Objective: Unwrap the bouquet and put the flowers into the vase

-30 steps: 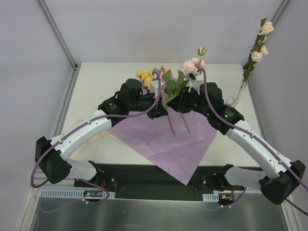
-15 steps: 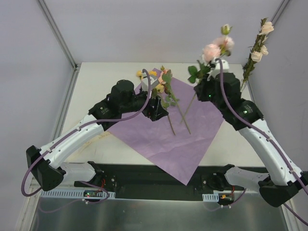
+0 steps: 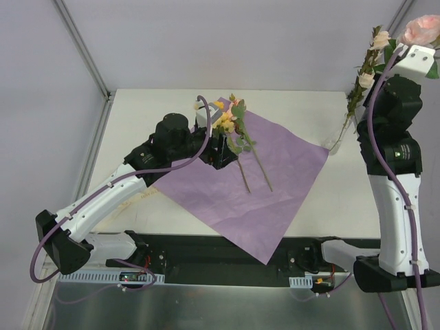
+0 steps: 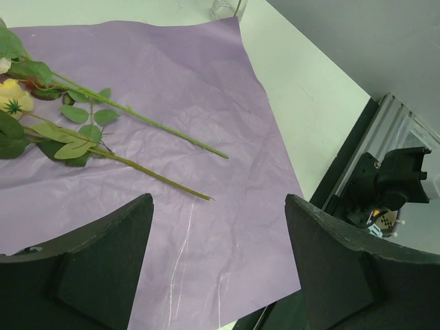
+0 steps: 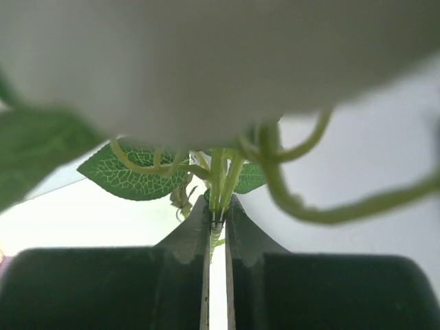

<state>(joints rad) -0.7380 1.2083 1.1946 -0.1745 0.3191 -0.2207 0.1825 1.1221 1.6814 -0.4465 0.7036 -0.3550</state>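
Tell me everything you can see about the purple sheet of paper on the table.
The purple paper is a matte, faintly creased square lying flat on the white table, turned like a diamond. Its near corner overlaps the black base strip; its right corner points at the vase. Two leafy flower stems lie across it. The left claw is open above it.

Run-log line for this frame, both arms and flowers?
left fingers: open over purple paper | right fingers: shut on pink flower, raised | two stems on paper | cream flowers in vase
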